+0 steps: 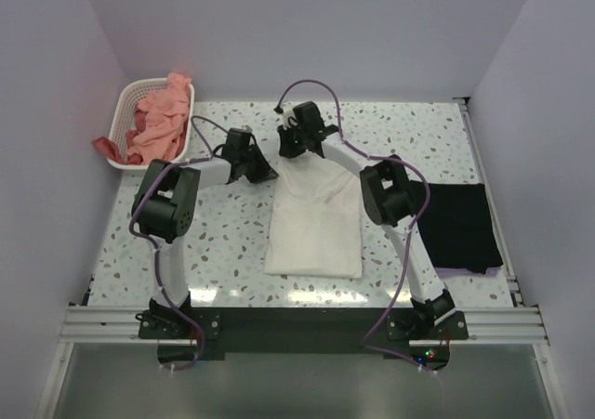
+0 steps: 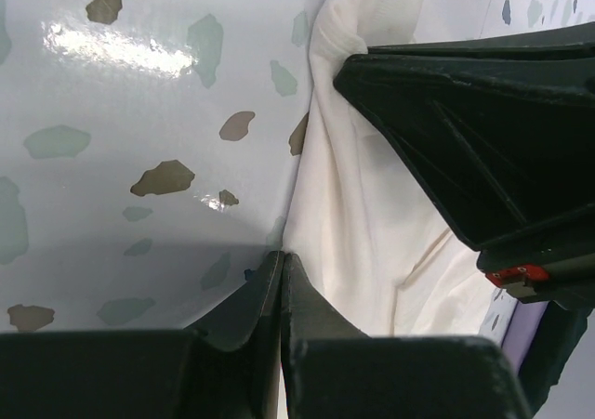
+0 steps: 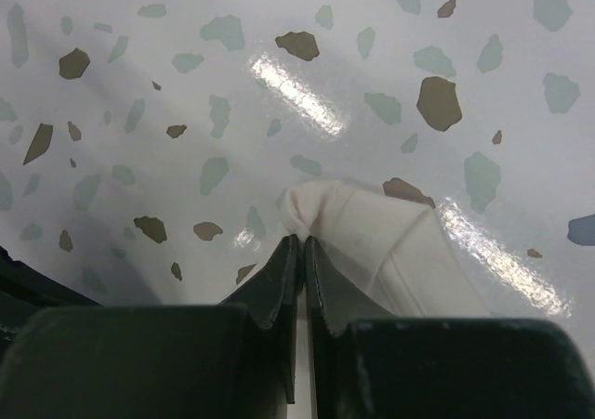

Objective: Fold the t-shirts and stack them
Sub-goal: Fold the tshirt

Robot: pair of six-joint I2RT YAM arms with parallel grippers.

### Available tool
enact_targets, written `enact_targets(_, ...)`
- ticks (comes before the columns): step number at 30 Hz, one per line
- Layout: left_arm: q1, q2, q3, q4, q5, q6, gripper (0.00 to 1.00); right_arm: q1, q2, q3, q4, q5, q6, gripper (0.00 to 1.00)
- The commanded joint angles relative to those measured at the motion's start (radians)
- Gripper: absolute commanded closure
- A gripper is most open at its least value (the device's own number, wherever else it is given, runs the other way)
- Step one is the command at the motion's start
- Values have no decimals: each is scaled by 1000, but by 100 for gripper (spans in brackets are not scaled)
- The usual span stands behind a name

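Cream-white t-shirt (image 1: 314, 229) lay folded into a long panel at centre frame of the top view, lengthwise from the near edge of the speckled surface (image 1: 223, 252) up toward the middle. Its far end narrowed and was drawn up where both arms met it.

Left pincer (image 2: 282, 263): jaws pressed together, tips at the left border of the cream cloth. The edge of the fabric lay beside them, with nothing caught between.

Right pincer (image 3: 302, 244): jaws closed tight on a small bunched corner of the same shirt, the cloth puckering just above the tips and trailing off to lower right of that view. In the top view it sat just right of and above the left one, both at the shirt's far end.

Black t-shirt (image 1: 456, 224) lay flat at right of frame, well apart from the cream one, with a lilac t-shirt (image 1: 457, 272) showing as a strip under its near edge.

Salmon-pink t-shirts (image 1: 158, 122) were heaped in the white basket (image 1: 125, 98) at upper left, one spilling over its left rim.
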Motion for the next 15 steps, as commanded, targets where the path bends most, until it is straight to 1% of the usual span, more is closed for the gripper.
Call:
enact_targets(1, 11, 25, -31, -24, -32, -5, 95, -5, -104, -13, 13, 87, 8, 98)
enact_targets(8, 10, 23, -40, -25, -40, -11, 96, -19, -148, -67, 37, 138, 32, 99)
enact_targets(15, 11, 28, -43, -22, -38, -15, 98, -33, -168, -100, 47, 152, 49, 99)
